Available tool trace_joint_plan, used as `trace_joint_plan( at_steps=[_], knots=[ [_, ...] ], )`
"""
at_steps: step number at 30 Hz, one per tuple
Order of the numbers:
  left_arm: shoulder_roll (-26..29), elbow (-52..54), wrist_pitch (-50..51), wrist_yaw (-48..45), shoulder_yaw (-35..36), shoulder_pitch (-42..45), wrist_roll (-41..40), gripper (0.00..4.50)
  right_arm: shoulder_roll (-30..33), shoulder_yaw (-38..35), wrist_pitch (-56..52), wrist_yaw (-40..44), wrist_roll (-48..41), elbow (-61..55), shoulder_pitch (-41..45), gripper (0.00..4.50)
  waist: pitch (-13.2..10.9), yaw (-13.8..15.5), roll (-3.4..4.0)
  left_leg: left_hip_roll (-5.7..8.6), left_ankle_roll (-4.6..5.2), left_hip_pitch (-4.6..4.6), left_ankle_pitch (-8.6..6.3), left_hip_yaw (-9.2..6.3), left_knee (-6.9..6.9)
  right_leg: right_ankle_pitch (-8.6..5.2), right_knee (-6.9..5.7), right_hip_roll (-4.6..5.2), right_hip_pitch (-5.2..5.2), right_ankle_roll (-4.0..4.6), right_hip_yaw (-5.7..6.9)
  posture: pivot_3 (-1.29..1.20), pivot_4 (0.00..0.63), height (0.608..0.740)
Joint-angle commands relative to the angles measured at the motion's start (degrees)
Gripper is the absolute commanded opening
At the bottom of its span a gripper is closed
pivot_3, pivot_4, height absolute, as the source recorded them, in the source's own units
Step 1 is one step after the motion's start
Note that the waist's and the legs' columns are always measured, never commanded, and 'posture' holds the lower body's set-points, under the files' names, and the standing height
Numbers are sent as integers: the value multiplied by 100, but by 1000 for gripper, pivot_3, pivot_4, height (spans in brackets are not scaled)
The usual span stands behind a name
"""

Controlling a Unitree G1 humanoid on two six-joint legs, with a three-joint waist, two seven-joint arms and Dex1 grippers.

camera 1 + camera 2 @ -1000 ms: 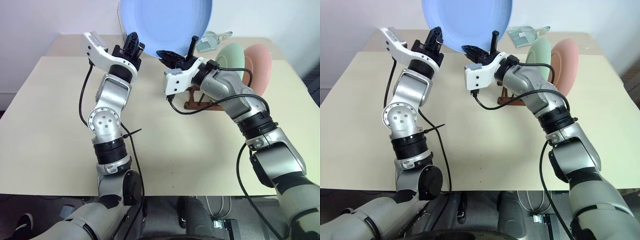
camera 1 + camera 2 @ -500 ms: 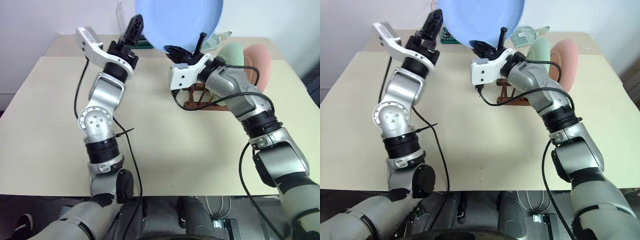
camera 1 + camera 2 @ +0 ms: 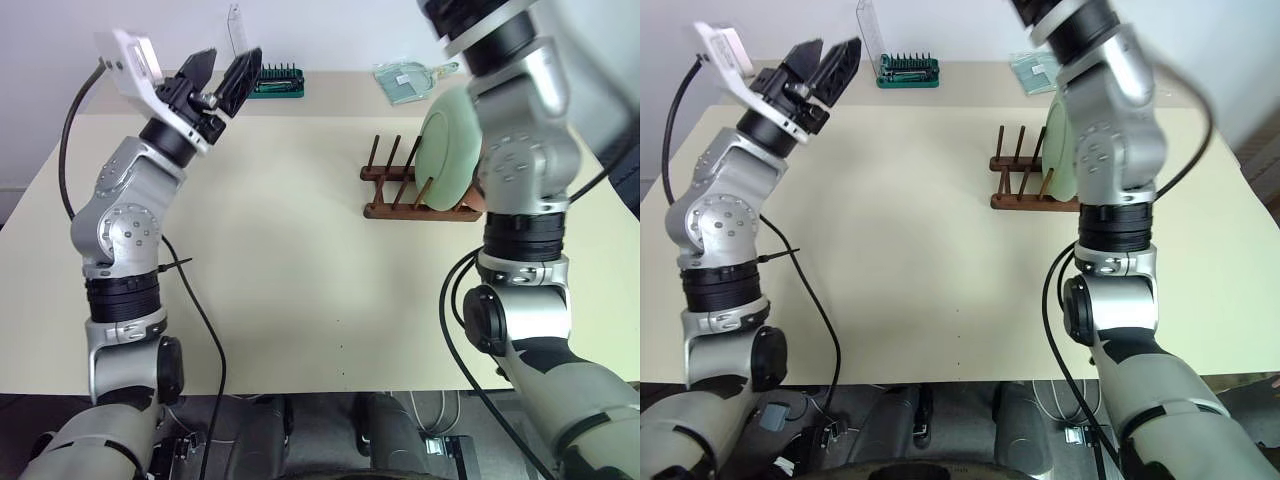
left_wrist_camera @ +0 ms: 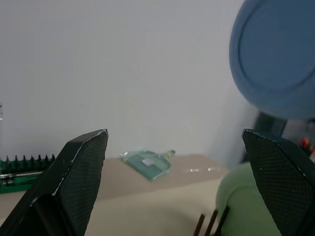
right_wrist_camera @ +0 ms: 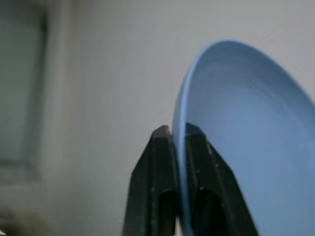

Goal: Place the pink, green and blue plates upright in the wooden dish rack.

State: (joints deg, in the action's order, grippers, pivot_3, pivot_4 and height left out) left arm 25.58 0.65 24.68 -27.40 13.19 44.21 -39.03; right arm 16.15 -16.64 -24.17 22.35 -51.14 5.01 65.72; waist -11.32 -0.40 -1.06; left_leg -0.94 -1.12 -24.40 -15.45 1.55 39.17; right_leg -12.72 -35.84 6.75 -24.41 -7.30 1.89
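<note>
holding the blue plate high, left hand empty

gripping the blue plate (image 5: 236, 147) by its rim, the right hand (image 5: 176, 140) has both black fingers pinched tight, one on each face of the plate's edge — seen close in the right wrist view. in the left wrist view the same plate sits at the upper right of the frame, raised against the pale wall, its underside turned to the camera.

the left hand (image 3: 220, 80) stands at the upper left of the left eye view with its two fingers spread wide and nothing between them.

on the cream counter (image 3: 280, 260), the wooden dish rack (image 3: 400, 190) lies right of centre in the left eye view. the green plate (image 3: 450, 150) stands upright among its pegs at the rack's right end, partly covered by the right arm; several pegs on the rack's left side are bare. whether the pink plate is behind the arm cannot be told.

at the far edge of the counter — upper middle of the frame — sit a green bit holder (image 3: 275, 82) with its clear lid raised, and to its right a small teal-green dustpan in clear wrapping.
</note>
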Motion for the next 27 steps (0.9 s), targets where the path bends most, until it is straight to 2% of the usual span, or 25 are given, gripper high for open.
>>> trace_joint_plan(
  at_steps=[1, 4, 9, 11, 19, 27],
  knots=[
    [377, 154, -252, -1076, -256, -166, 142, 4477, 314, -509, -1540, -890, -1101, 45, -130, 0, 1, -11, 3, 0, 18, 0, -10, 1, 0, 0, -1, 0, 0, 1, 0, 0, 150, 724],
    [694, 234, -8, -1825, -221, -315, -149, 4477, 462, -820, -2304, -1704, -1678, 76, -304, 0, 0, -36, 6, -1, 20, 2, -11, 3, -4, -1, -7, -1, -6, 2, -2, 0, 150, 724],
    [1148, 159, -197, -2624, -330, -527, 118, 4477, 503, -1139, -3109, -2874, -2605, -7, -472, 0, -7, -63, 19, -1, 22, -5, -12, 10, -8, -1, -15, -1, -25, 2, -10, 0, 150, 724],
    [1216, 75, -199, -2802, -350, -538, 168, 4477, 580, -1120, -3280, -3178, -2619, 6, -533, 0, -7, -54, 19, -1, 25, -5, -14, 10, -8, -1, -15, -1, -24, 2, -10, 0, 150, 724],
    [1044, -93, -342, -2763, -332, -393, 409, 4477, 524, -1394, -3218, -4144, -3347, 337, -407, 0, -6, -41, 18, -1, 29, -7, -16, 9, -4, -1, -15, 0, -23, 2, -10, 0, 150, 724],
    [991, -80, -275, -2646, -263, -361, 446, 4477, 494, -1397, -3111, -4525, -3646, 622, -423, 0, -6, -50, 19, -2, 30, -6, -17, 8, -5, -1, -15, 0, -23, 2, -10, 0, 150, 724]
  ],
)
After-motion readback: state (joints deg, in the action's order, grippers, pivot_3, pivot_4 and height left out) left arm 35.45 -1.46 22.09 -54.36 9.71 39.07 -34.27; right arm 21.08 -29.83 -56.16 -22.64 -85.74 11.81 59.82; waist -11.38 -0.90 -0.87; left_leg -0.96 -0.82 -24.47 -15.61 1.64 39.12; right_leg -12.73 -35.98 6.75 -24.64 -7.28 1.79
